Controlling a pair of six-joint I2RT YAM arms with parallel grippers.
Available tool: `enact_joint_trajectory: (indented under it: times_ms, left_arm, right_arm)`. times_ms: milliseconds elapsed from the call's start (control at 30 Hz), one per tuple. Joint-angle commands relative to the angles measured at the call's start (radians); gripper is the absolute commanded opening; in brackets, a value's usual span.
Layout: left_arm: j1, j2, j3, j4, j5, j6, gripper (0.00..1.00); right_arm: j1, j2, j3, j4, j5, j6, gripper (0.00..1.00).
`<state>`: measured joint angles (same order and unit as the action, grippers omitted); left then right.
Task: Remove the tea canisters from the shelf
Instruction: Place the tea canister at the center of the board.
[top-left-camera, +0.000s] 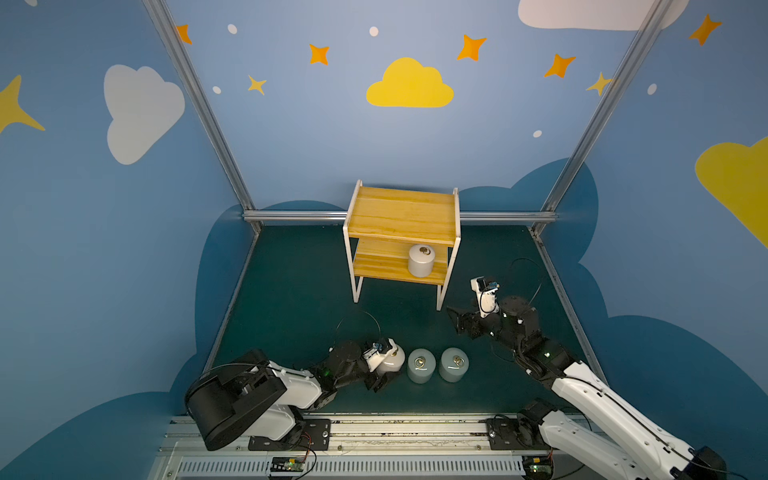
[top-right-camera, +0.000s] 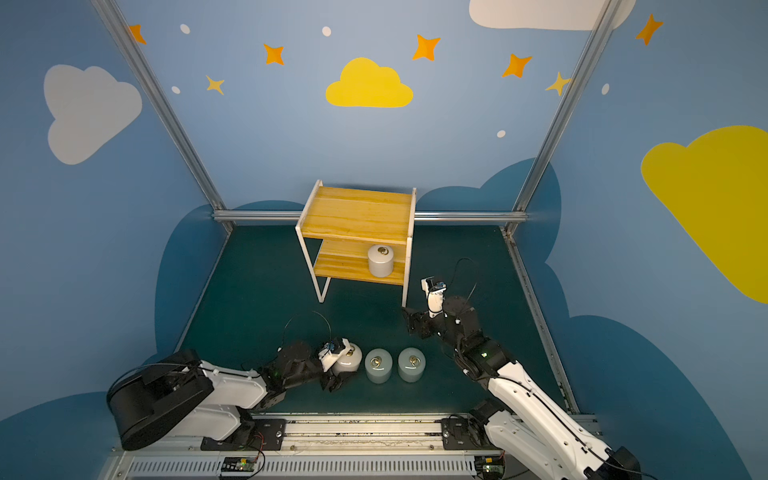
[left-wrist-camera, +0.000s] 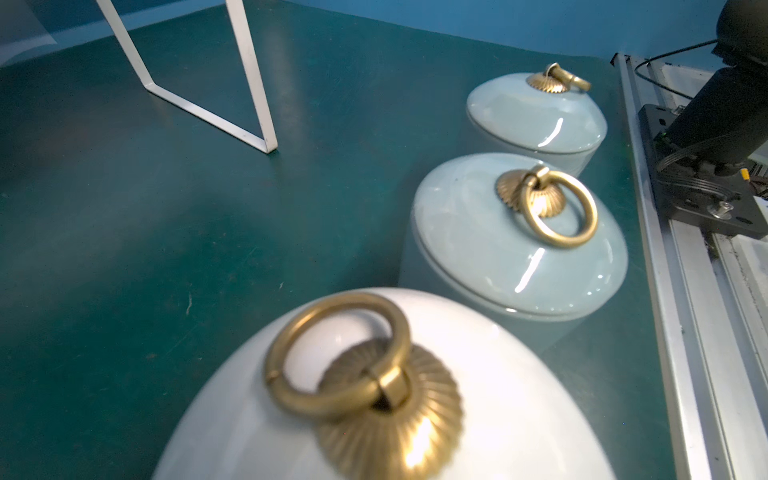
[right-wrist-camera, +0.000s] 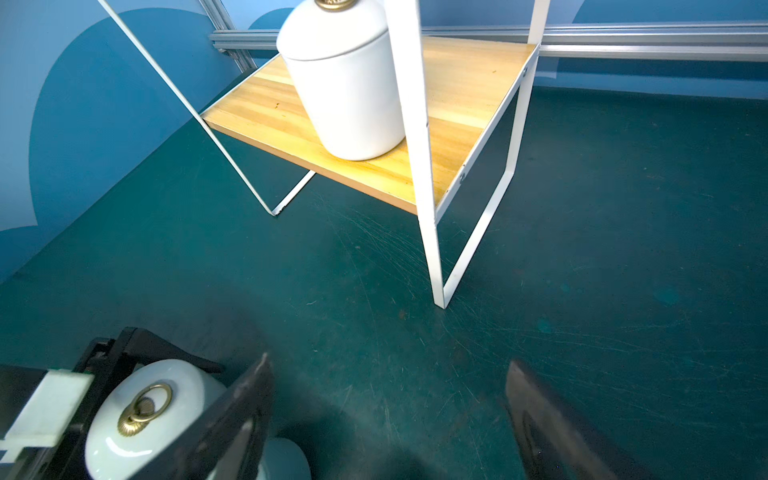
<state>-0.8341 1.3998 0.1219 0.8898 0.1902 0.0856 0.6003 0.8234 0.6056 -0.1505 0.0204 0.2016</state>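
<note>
Glossy domed off-white canister (left-wrist-camera: 498, 399) bears ribbed brass pull (left-wrist-camera: 390, 419).

The left arm (top-left-camera: 291, 385) is folding at the near left, its white forearm running low towards the middle of the tabletop (top-left-camera: 299, 299). The left gripper (top-left-camera: 386, 365) is lying on its side, and its jaws are clamping a white canister (top-left-camera: 395, 360), one in front of it and one behind. The right arm (top-left-camera: 590, 384) is leaning back to the near right, then reaching forward and inward, with its black wrist bending down. The right gripper (top-left-camera: 457, 322) is hovering above the tabletop. In the right wrist view its jaws are standing well apart, with nothing between the dark fingers (right-wrist-camera: 245, 411).
</note>
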Motion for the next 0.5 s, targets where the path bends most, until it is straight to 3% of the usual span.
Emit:
enact_joint_trajectory:
  times_ms: [0, 467]
  left_arm:
    - [-0.004, 0.007, 0.019, 0.105, 0.031, -0.001, 0.71]
    - [-0.012, 0.016, 0.007, 0.102, 0.037, -0.015, 0.75]
  right_arm:
    - [-0.005, -0.002, 0.018, -0.014, -0.006, -0.005, 0.89]
    - [-0.007, -0.009, 0.013, -0.020, -0.004, -0.010, 0.89]
